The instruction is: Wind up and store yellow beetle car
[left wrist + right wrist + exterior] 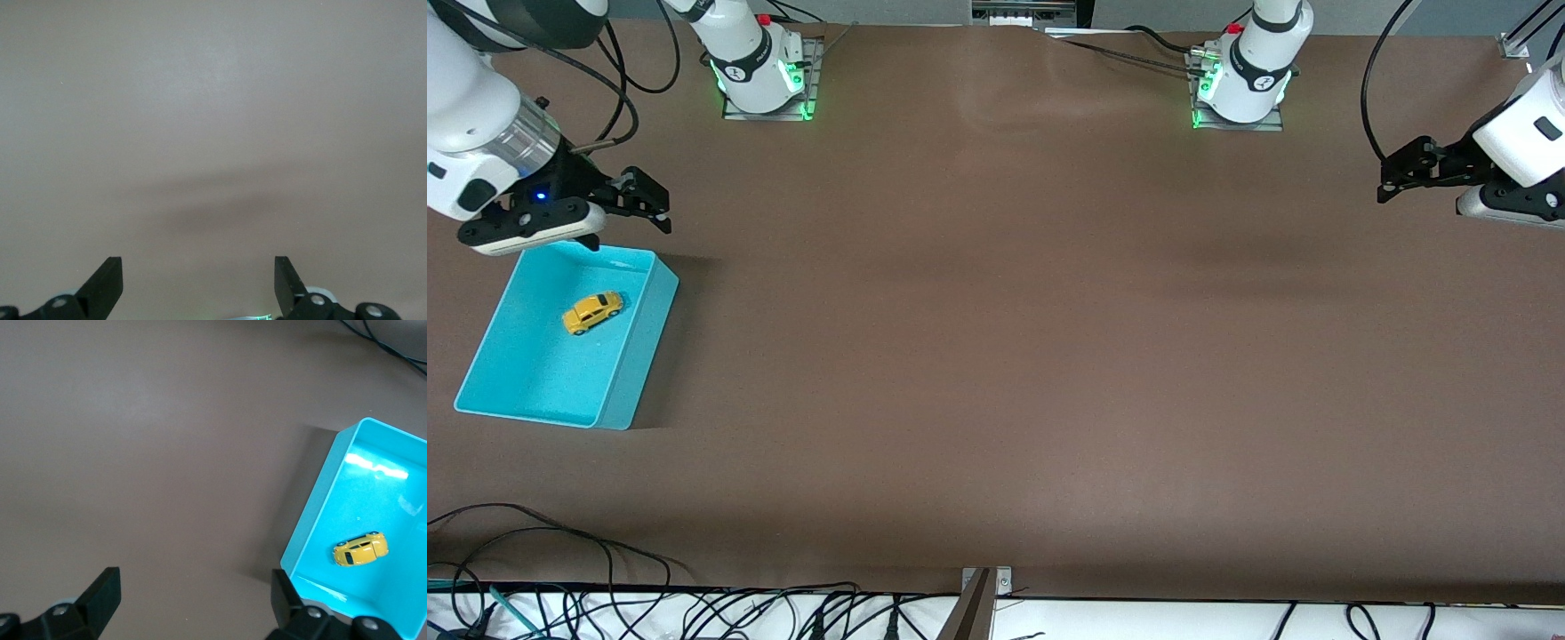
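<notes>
The yellow beetle car [592, 311] stands on its wheels inside the turquoise bin [640, 356] at the right arm's end of the table. It also shows in the right wrist view [361, 549], inside the bin [307, 527]. My right gripper [645, 203] is open and empty, up in the air over the table just by the bin's corner nearest the robot bases. In its wrist view the gripper [195, 593] has its jaws wide apart over the table beside the bin. My left gripper [1400, 173] is open and empty over the left arm's end of the table, and its wrist view [199, 280] shows only table.
The brown table [996, 356] fills the middle. Cables [560, 551] lie along the edge nearest the front camera. A metal bracket [978, 604] sits at the middle of that edge.
</notes>
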{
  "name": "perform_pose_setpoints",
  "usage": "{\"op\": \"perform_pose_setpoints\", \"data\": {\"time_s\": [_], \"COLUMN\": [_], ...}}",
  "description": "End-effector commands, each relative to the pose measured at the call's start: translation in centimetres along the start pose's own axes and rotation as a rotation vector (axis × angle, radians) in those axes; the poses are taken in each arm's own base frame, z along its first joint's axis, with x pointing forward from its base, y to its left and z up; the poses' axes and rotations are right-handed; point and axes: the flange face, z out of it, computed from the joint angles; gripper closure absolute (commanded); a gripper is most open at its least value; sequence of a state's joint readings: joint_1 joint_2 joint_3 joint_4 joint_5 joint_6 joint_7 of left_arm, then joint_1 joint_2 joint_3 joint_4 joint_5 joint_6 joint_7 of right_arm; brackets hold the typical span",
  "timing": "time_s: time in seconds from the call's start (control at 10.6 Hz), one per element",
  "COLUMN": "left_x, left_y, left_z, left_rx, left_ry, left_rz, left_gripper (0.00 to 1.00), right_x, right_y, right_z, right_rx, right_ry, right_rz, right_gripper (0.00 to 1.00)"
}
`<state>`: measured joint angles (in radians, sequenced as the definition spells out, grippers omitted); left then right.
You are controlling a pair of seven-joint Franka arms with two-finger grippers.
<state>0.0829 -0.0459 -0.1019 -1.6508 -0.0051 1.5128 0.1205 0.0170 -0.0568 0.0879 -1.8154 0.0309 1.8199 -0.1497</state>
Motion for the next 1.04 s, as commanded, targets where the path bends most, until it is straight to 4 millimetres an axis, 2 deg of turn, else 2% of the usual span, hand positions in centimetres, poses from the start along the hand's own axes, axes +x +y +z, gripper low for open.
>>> {"op": "perform_pose_setpoints", "data": {"time_s": [0.0,0.19,0.57,0.85,0.95], "left_x": [0.0,-0.1,-0.1,-0.1,-0.1], "left_y": [-0.4,-0.4,-0.4,-0.4,-0.4], "left_z": [-0.7,-0.6,-0.6,-0.6,-0.6], "left_rx": [-0.013,-0.014,-0.014,-0.014,-0.015], "left_ry": [-0.001,-0.003,-0.003,-0.009,-0.010], "left_rz": [0.003,0.003,0.003,0.004,0.003], "left_gripper": [0.00,0.00,0.00,0.00,0.00], "right_x": [2.3,2.1,2.1,1.8,1.7], "right_y": [0.3,-0.5,-0.3,1.3,2.5], "right_z": [-0.8,-0.6,-0.9,-1.0,-1.2], "right_rx": [-0.004,-0.011,-0.029,-0.026,-0.028], "right_ry": [-0.037,-0.064,-0.055,-0.052,-0.046], "right_rz": [0.060,0.128,0.143,0.161,0.181], "right_gripper": [0.00,0.00,0.00,0.00,0.00]}}
